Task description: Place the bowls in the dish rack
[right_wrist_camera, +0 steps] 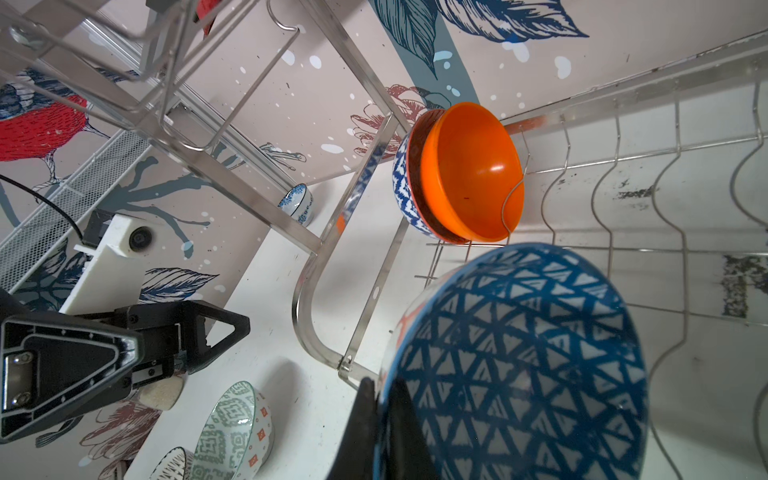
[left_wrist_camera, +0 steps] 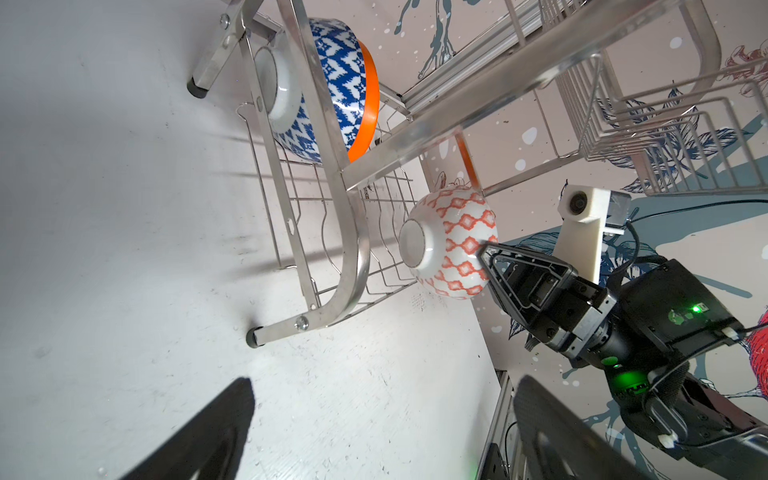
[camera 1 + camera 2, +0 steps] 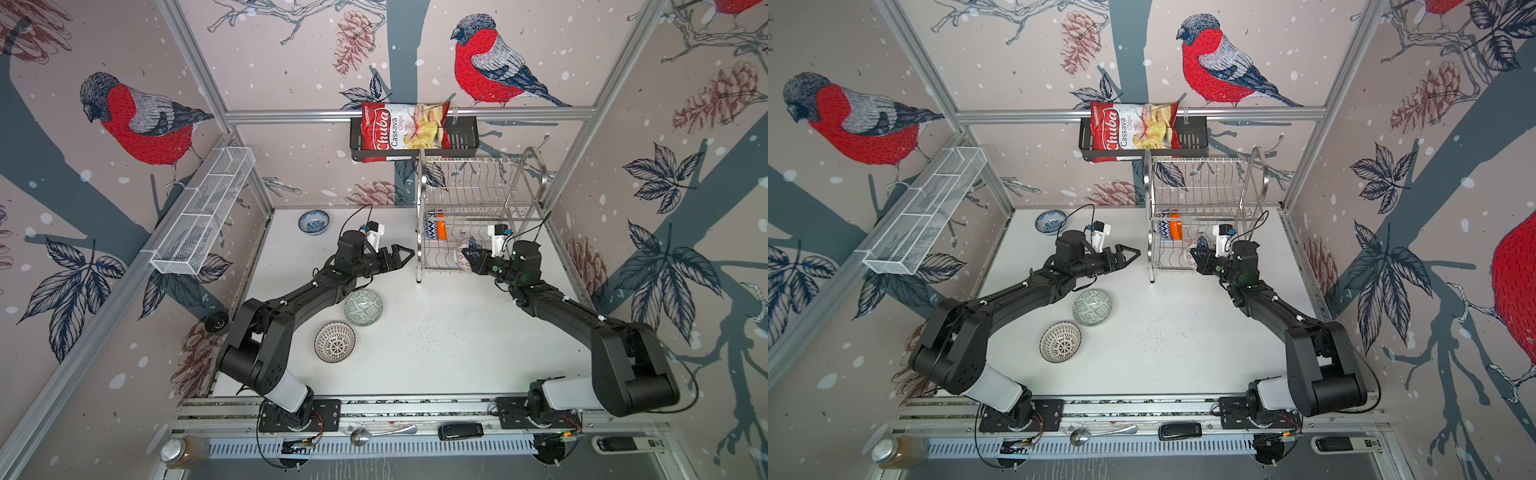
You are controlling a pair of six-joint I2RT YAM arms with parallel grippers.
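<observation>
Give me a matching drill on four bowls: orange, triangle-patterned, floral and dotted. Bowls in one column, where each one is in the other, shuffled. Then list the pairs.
Bowls
1. orange bowl
2. triangle bowl
3. floral bowl
4. dotted bowl

Places
A. on the table, close to the back wall
B. gripped by the right hand
C. standing on edge in the lower tier of the rack
D. on the table, the bowl nearest the arm bases

Pairs: 1-C, 2-B, 3-A, 4-D

Bullfinch wallpaper [image 3: 137, 124], aluminium frame [image 3: 291, 115], white tabletop [image 3: 436, 340]
</observation>
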